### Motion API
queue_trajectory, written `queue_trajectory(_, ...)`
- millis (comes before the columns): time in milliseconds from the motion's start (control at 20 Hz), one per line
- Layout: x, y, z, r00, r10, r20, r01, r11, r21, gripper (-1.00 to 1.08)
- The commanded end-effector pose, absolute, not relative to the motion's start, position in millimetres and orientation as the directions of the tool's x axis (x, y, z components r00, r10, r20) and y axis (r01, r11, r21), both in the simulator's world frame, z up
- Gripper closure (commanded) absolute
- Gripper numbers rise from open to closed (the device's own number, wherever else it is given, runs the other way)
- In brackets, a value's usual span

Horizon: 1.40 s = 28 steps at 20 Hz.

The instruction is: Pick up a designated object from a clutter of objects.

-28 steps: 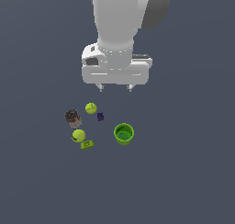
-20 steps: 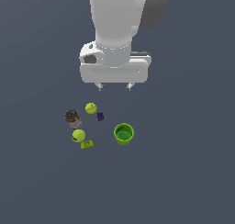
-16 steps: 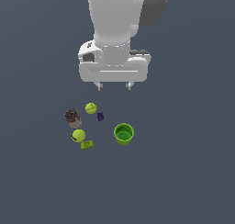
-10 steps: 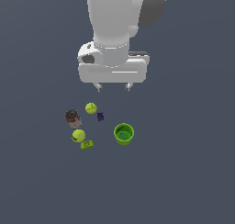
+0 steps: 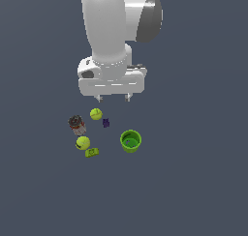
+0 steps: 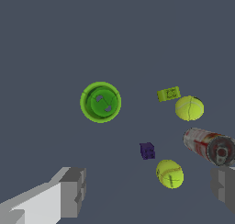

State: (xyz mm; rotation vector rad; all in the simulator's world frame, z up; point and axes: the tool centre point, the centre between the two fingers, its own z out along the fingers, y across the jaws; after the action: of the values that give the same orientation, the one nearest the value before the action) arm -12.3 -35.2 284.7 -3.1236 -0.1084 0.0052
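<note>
Two near-identical yellow-green tennis balls lie in the clutter; which one is the designated object cannot be told. One ball (image 5: 96, 114) (image 6: 170, 173) sits just below my fingertips in the exterior view, beside a tiny purple block (image 5: 106, 123) (image 6: 147, 150). The other ball (image 5: 83, 143) (image 6: 189, 108) lies next to a flat green block (image 5: 92, 152) (image 6: 168, 94). My gripper (image 5: 114, 98) (image 6: 149, 191) hangs open above the clutter, holding nothing and touching nothing.
A dark-topped grey-red can (image 5: 76, 125) (image 6: 209, 146) lies between the two balls towards the exterior view's left. A bright green round cup (image 5: 130, 140) (image 6: 100, 102) stands apart on the exterior view's right. The floor is plain dark grey.
The arm has drifted slightly towards the exterior view's left while staying high. The gripper stays open and none of the objects has moved.
</note>
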Motion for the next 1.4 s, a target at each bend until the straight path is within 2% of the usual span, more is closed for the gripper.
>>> queue_trajectory(0,-16,-44,271,0.996,0.094,-0.002,0.094,-0.995,-0.018,-0.92)
queue_trajectory(500,-44,-90,201,0.974,0.225,0.005,0.225,-0.974,-0.021,-0.92)
queue_trajectory(1350,-119,-151,107,0.909,0.418,0.004,0.418,-0.909,-0.005,-0.92)
